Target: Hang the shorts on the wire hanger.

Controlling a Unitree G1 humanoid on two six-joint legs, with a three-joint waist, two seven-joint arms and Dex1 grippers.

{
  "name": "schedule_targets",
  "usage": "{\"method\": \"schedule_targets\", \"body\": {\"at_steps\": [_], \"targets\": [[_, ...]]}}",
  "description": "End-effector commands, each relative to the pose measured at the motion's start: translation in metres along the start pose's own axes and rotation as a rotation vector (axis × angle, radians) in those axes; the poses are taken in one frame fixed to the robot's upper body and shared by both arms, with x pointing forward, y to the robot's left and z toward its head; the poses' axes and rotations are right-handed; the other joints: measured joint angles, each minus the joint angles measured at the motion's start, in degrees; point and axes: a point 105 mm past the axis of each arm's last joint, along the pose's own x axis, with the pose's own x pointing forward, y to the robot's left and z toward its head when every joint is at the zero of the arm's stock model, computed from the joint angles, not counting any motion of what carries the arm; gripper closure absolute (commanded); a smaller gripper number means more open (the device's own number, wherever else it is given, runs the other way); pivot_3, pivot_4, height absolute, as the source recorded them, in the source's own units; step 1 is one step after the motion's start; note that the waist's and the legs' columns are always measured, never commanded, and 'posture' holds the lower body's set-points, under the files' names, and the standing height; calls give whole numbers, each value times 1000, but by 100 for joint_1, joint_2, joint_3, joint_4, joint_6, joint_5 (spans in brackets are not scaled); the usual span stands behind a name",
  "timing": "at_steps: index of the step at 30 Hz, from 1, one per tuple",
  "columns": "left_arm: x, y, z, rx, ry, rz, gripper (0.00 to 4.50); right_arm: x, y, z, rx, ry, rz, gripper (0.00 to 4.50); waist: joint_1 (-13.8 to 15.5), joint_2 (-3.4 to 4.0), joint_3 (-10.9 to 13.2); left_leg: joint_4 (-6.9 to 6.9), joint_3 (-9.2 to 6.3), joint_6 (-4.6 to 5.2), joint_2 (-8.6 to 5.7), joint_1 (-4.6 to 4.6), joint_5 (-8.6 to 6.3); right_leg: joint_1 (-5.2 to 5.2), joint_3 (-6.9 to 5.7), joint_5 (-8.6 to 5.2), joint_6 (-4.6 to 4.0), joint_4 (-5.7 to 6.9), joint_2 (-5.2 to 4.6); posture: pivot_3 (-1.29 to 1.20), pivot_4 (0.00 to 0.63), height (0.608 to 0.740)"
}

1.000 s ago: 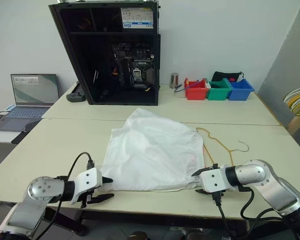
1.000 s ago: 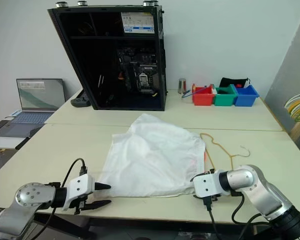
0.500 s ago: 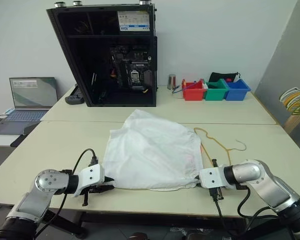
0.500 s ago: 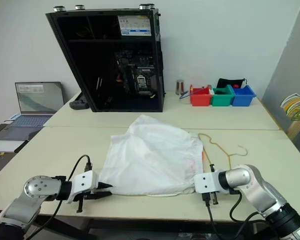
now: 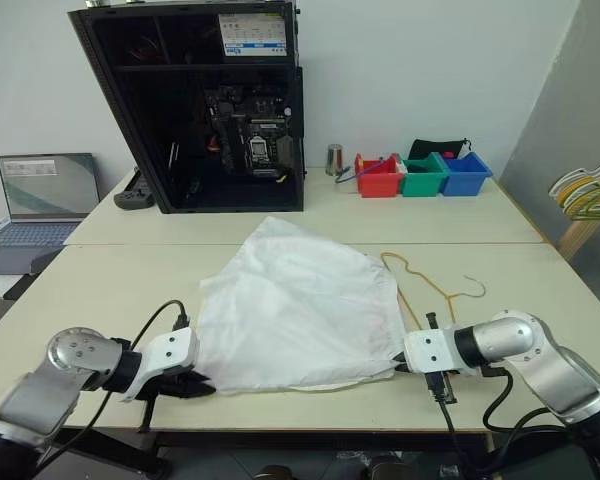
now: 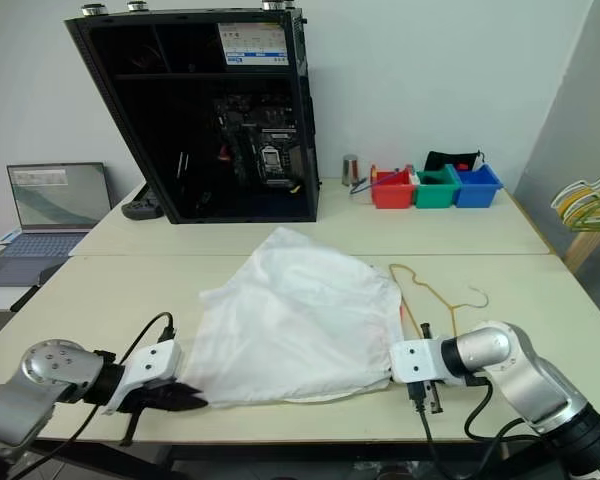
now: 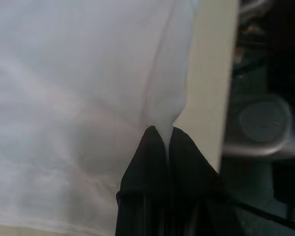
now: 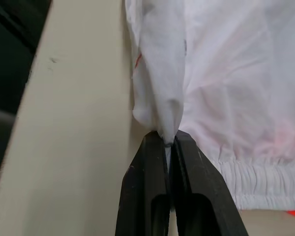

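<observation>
Since the earlier frame, both sets of fingers have closed on the shorts (image 5: 300, 305): left gripper (image 5: 192, 384) pinching the near-left corner, right gripper (image 5: 401, 362) the near-right. Wire hanger (image 5: 430, 285) lies beside them on the surface (image 5: 100, 290). Far-right red bin (image 5: 377, 180), green bin (image 5: 421, 177) and blue bin (image 5: 464, 174); contents indistinct.

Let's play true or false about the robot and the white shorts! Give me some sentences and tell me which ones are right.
1. The left gripper is pinching a corner of the shorts. True.
2. The wire hanger is already inside the shorts. False: it lies on the table beside them, on the robot's right.
3. The right gripper is shut on the shorts. True.
4. The three bins are all blue. False: one is red, one green, one blue.
5. The shorts are black. False: they are white.
</observation>
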Motion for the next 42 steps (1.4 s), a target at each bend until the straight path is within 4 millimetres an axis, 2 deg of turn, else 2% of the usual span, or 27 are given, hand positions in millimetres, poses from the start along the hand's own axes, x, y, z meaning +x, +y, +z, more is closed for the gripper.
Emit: {"method": "schedule_targets", "body": {"at_steps": [1,2,4,6,8,11,13,14,15,16,17,18,20,22,24,26,27,30,32,35,36,39,42], "targets": [[-23,-16,27,2,-35,-99,4470,-22,2,21,17,-46,66,4500,23,4,16,1,0,0,0,2,0,2,-1,0,0,1,0,-66,0,740],[-26,-18,30,-5,-35,-119,4470,-25,3,24,26,-49,86,4500,42,4,40,3,0,1,1,4,0,4,-3,-1,-2,5,0,-65,0,740],[-32,14,35,15,-44,3,4470,-28,-16,20,63,-41,56,4500,69,20,61,3,5,2,14,3,0,3,-10,-14,-25,4,0,-67,0,740],[-38,57,40,75,-38,172,4470,-28,-45,10,52,-5,-41,4500,85,34,76,4,32,2,28,42,0,17,-26,-18,-30,3,-1,-67,0,740],[-44,98,46,115,-39,357,4470,-28,-64,5,56,4,-93,4500,95,30,67,0,77,3,73,59,2,35,-47,-17,-30,-4,8,-72,0,740],[-67,160,64,193,-23,636,4470,-32,-118,2,76,-9,-278,4500,75,-12,45,2,86,-1,87,77,2,55,-33,21,-11,-4,52,-74,0,740],[-94,198,85,243,-15,876,4470,-42,-166,2,70,4,-486,4500,31,-46,54,10,88,-13,91,40,-3,18,-22,46,-59,4,64,-74,0,740],[-104,209,93,260,-14,957,4470,-46,-182,2,62,14,-556,4500,-16,-68,66,11,88,-35,91,9,10,-8,-20,72,-81,4,76,-75,0,740],[-135,225,114,273,-44,1165,4470,-64,-215,7,24,37,-739,4500,-69,-79,59,7,78,-94,92,-29,47,-57,-19,105,-89,-1,79,-79,0,740],[-158,233,129,278,-69,1304,4470,-77,-234,12,-6,50,-859,4500,-107,-81,59,8,73,-125,95,-60,65,-91,-16,114,-91,2,78,-79,0,740],[-191,235,148,297,-92,1493,4470,-96,-255,22,-42,54,-1003,4500,-150,-87,64,18,72,-135,93,-71,70,-99,-13,113,-91,6,71,-79,0,740],[-233,229,168,308,-128,1726,4470,-123,-275,40,-107,54,-1191,4500,-212,-91,62,17,69,-135,88,-97,71,-128,-9,118,-85,0,70,-85,0,740],[-302,199,200,323,-253,2055,4470,-174,-293,78,-214,-16,-1493,4500,-330,-99,65,17,72,-138,82,-172,73,-212,2,122,-81,11,42,-85,0,740],[-344,167,218,386,-379,2259,4470,-197,-292,108,-361,-83,-1630,4500,-439,-105,66,25,70,-152,82,-252,81,-302,8,126,-83,21,38,-85,0,740],[-364,142,225,484,-444,2404,4470,-201,-288,121,-461,-124,-1667,4500,-555,-103,48,10,72,-153,78,-252,81,-314,13,123,-79,11,30,-91,0,740],[-359,137,222,584,-466,2394,4470,-182,-282,121,-501,-180,-1584,4500,-612,-73,9,-21,73,-130,79,-206,67,-288,19,110,-56,4,30,-86,0,740],[-352,140,216,599,-470,2356,4470,-167,-278,118,-501,-202,-1514,4500,-638,-45,-18,-26,72,-119,79,-194,57,-275,19,100,-42,5,30,-86,0,740],[-318,155,191,608,-449,2214,4470,-121,-266,97,-443,-223,-1297,4500,-677,-28,-25,-24,78,-108,74,-165,49,-241,21,97,-38,11,31,-69,0,740],[-286,162,159,556,-416,2110,4470,-81,-248,76,-367,-222,-1095,4500,-703,-19,-20,-4,75,-99,69,-157,48,-223,19,118,-59,18,36,-61,0,740],[-246,159,110,385,-363,2003,4470,-30,-211,43,-246,-169,-797,4500,-752,-19,-15,7,68,-69,73,-108,47,-183,35,161,-58,17,71,-57,0,740],[-216,154,80,293,-301,1896,4470,-13,-192,33,-227,-147,-694,4500,-767,-19,-17,25,58,-69,75,-111,47,-181,25,164,-61,26,79,-57,0,740],[-156,125,28,81,-171,1634,4470,4,-159,23,-170,-114,-568,4500,-800,11,-32,13,36,-64,94,-86,50,-172,29,171,-78,33,80,-60,0,740],[-119,103,-10,-65,-10,1350,4470,12,-135,15,-147,-71,-490,4500,-711,11,-27,9,23,-65,99,-101,51,-187,15,159,-97,48,82,-45,0,740]]}}
